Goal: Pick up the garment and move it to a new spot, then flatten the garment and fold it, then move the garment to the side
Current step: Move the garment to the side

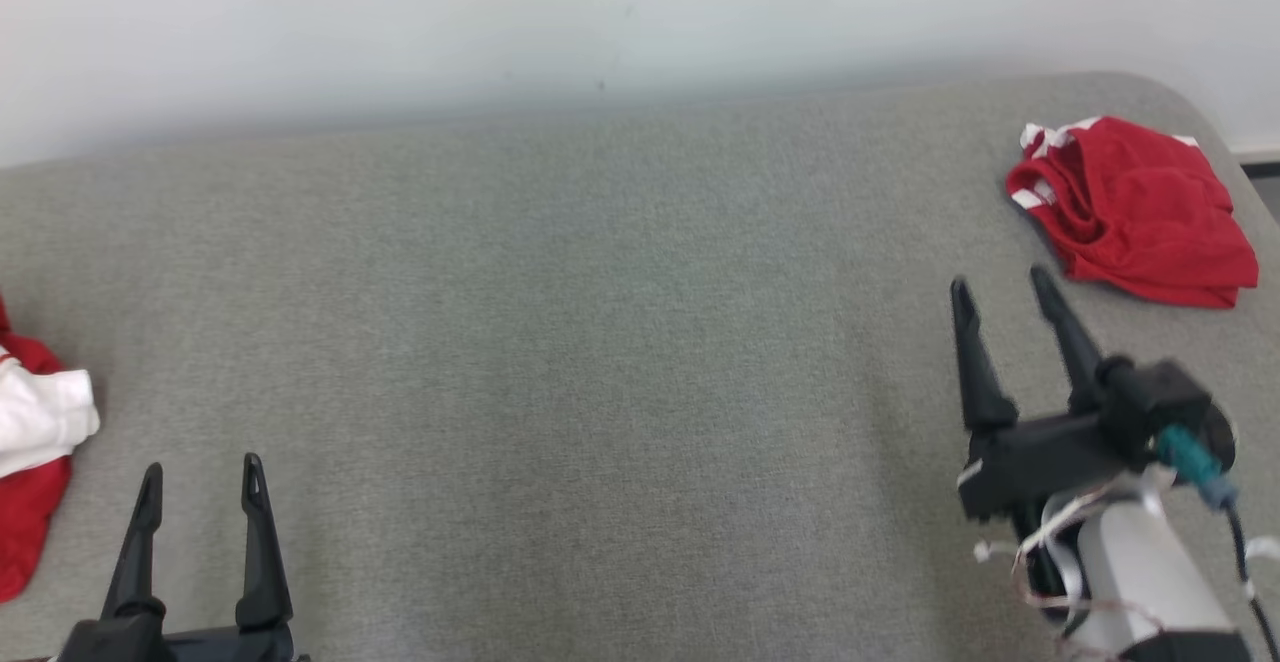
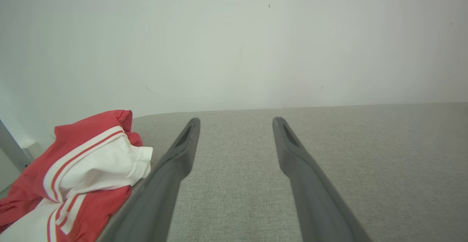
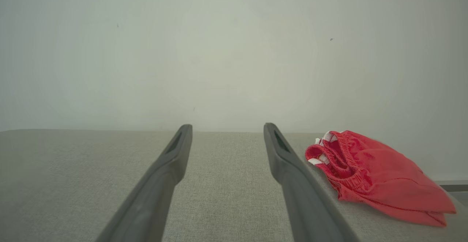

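Note:
A crumpled red garment with white trim lies at the far right corner of the grey cloth surface. My right gripper hovers open just left of and nearer than it, empty, fingers pointing toward the wall. In the right wrist view the red garment lies right of my open gripper, apart from it. A second bundle, a red and white garment, lies at the left edge. My left gripper stands open and empty right of it. The left wrist view shows that bundle beside my left finger.
A pale wall runs along the far side of the surface. The surface rounds off at its far right corner, where a dark floor strip shows past the red garment. Bare grey cloth lies between the two bundles.

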You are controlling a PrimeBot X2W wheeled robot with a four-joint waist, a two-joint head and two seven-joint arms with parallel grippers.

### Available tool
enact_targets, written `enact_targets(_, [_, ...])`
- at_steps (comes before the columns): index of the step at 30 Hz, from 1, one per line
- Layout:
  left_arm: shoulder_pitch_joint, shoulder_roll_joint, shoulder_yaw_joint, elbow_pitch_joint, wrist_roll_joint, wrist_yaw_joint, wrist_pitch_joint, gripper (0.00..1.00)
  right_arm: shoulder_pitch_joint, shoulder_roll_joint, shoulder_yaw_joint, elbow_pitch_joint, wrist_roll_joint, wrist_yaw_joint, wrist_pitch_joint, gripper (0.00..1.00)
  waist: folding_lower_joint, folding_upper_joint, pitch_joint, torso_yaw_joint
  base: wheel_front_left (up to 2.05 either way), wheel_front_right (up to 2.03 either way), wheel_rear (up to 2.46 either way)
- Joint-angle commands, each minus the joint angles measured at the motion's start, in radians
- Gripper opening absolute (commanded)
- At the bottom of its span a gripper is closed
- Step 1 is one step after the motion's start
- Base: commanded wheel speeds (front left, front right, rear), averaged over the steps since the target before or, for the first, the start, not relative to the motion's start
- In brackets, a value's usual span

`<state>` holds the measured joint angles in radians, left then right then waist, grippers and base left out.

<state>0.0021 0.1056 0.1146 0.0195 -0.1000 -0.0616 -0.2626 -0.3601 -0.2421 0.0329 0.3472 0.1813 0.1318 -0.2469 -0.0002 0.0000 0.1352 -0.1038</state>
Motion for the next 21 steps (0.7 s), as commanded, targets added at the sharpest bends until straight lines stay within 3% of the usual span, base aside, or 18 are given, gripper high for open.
enact_targets(1, [0.014, -0.004, 0.003, 0.001, 0.002, -0.002, -0.003, 1.0, 0.026, 0.012, -0.003, -0.011, -0.008, -0.003, -0.001, 1.0, 0.0002, 0.0, -0.024, 0.022, 0.0, 0.0, 0.0])
enact_targets(9, [0.041, -0.013, 0.014, 0.027, 0.008, -0.006, -0.003, 1.0, 0.195, 0.09, -0.04, -0.095, -0.023, -0.003, -0.012, 1.0, 0.0002, 0.0, -0.067, 0.037, 0.0, 0.0, 0.0])
enact_targets(21, [0.086, -0.015, 0.013, 0.069, 0.029, -0.015, -0.003, 1.0, 0.341, 0.153, -0.055, -0.148, -0.033, -0.003, -0.019, 1.0, 0.0002, 0.0, -0.119, 0.052, 0.0, 0.0, 0.0])
